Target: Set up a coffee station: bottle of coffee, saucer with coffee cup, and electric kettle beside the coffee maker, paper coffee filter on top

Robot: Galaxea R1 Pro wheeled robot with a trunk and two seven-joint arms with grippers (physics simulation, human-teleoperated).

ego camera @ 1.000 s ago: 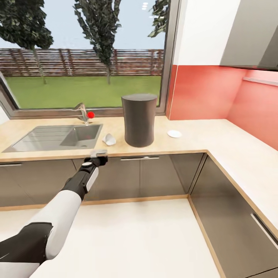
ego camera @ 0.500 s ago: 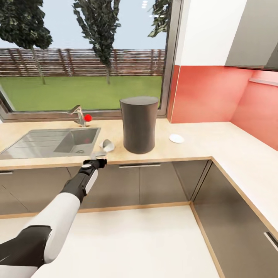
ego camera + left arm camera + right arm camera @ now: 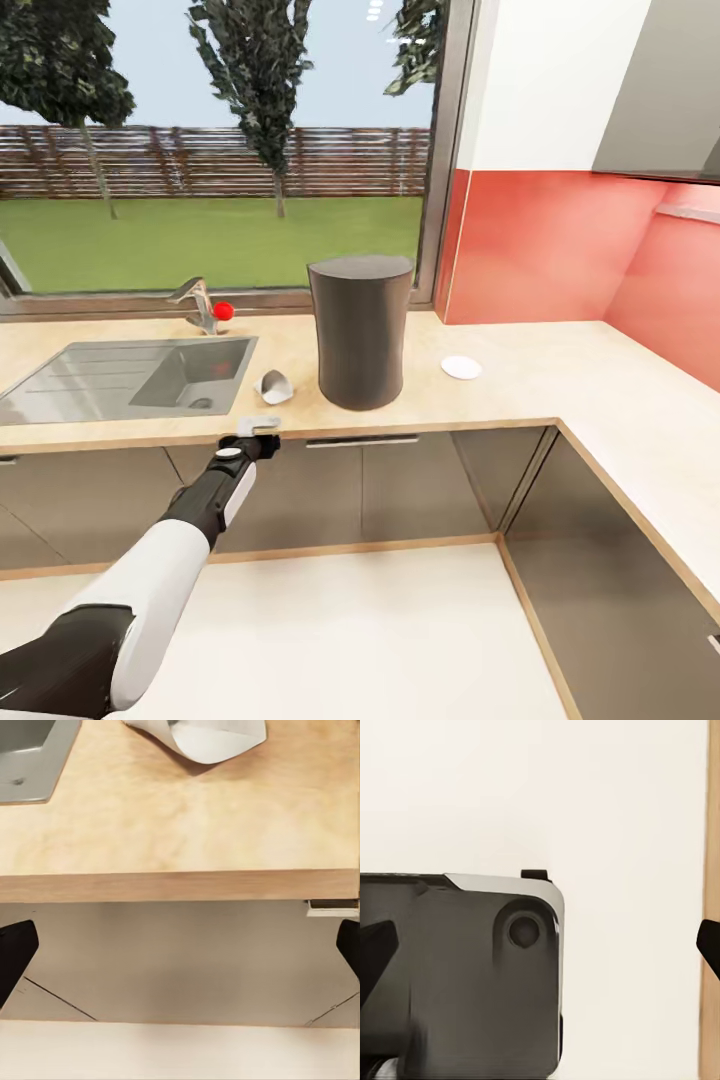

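Beige kitchen countertop [image 3: 520, 375] | head: coffee maker [image 3: 360, 331], saucer [image 3: 461, 367] | left wrist: paper coffee filter [image 3: 202, 736]

Left arm [image 3: 150, 590]: white shell, black joint sections, grey inset strip on black forearm, round white cap at wrist. Left gripper [image 3: 262, 423]: pale grey. Wrist views: black fingertips [image 3: 15, 956]. Base [image 3: 461, 971]: glossy dark grey, rounded corner, round recess.

One coffee maker [image 3: 360, 331] stands on the single L-shaped tabletop [image 3: 560, 375]. One paper coffee filter [image 3: 274, 385] and one saucer [image 3: 461, 367] lie there too. There is one sink [image 3: 130, 365] with one faucet [image 3: 197, 301], one window [image 3: 220, 150], and one pincer [image 3: 259, 425].
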